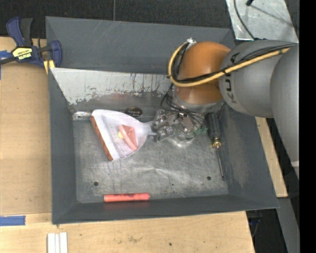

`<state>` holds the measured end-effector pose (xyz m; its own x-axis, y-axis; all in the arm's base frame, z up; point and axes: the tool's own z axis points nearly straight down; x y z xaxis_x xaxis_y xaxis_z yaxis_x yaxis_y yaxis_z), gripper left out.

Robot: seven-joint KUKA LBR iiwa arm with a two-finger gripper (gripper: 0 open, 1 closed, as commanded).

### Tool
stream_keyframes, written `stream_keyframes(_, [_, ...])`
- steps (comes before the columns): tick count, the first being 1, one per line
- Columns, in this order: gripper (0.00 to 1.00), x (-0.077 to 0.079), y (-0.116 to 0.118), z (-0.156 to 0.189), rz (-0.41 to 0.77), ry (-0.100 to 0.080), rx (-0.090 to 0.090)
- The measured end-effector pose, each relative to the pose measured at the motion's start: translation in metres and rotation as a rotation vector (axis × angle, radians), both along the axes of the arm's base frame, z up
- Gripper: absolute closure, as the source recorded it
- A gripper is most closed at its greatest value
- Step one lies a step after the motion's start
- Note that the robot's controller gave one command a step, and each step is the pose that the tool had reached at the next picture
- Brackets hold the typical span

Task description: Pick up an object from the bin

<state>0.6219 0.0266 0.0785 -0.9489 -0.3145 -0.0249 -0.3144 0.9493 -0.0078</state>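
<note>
Item: gripper (171, 126), low beside clear bag (121, 133); opening we cannot tell. We would lift straight, avoiding screwdriver (216, 136).

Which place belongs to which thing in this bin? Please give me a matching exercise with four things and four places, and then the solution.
Things:
1. red stick
2. clear bag with pink contents
3. black-handled tool
4. gripper

Places:
A. along the floor's right side
B. by the wall at the view's bottom
C. left half of the floor
D. middle of the bin, toward the back, at the bag's right tip

Pairs: 1-B, 2-C, 3-A, 4-D
</note>
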Motion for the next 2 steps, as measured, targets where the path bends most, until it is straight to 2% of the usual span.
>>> stream_keyframes(2, [1.00,-0.0012,-0.0001,0.0040,0.000,0.005,0.000])
